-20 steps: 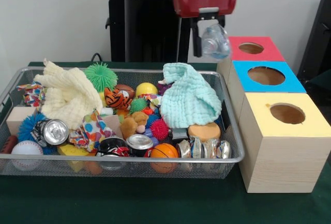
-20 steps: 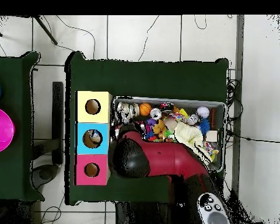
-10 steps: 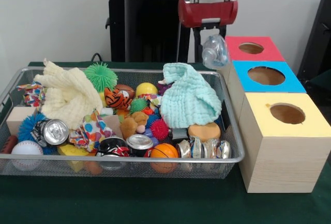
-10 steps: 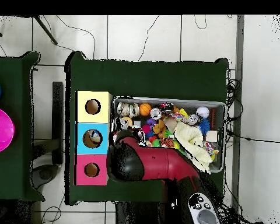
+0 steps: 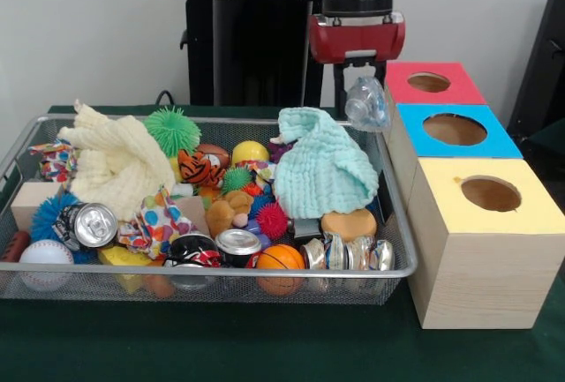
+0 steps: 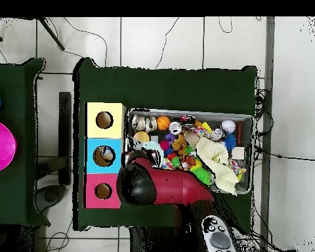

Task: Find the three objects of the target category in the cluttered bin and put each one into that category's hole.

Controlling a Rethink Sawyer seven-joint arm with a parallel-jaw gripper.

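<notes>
The tool point(image 5: 360, 91) grips a crumpled water bottle point(image 5: 366, 104) near the counter's far edge, hanging over the bin point(image 5: 393, 223) wall beside the blue-topped box. Released early, it likely strikes the box side.

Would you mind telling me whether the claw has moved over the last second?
Yes. The claw, shut on the water bottle, has sunk toward the blue-topped box.

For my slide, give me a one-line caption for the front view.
Sawyer's hand carries a crumpled water bottle from the cluttered mesh bin toward the blue-topped box.
</notes>
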